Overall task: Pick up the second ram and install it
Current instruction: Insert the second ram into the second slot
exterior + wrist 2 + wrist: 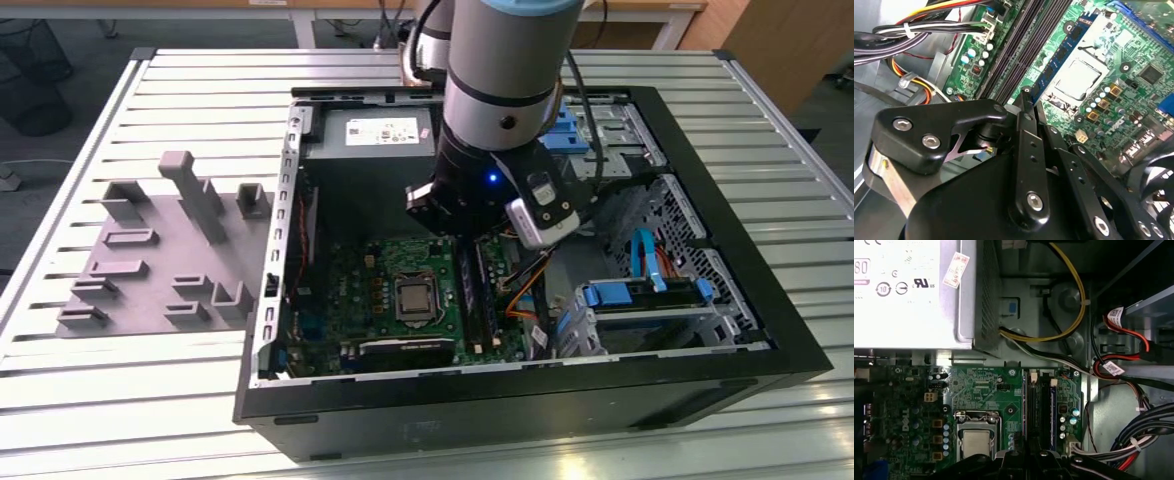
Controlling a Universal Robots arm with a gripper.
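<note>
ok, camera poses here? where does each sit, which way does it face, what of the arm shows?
Exterior view: off the arm, above the open PC case, looking down; the arm descends into it.
First wrist view: on the arm, facing down at the power supply and motherboard; gripper at the frame edge.
Second wrist view: on the arm, close and oblique; gripper linkage in front.
Shared: the CPU socket.

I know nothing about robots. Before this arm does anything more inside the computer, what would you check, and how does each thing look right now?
1. Gripper over the memory slots: ok, it sits right above them in both wrist views.
2. RAM stick in the gripper: ok.
3. Slots free of cables: ok, the cable bundle lies off to the side.
4. Arm clear of the case wall: ok.
5. Processor untouched: ok.
</note>
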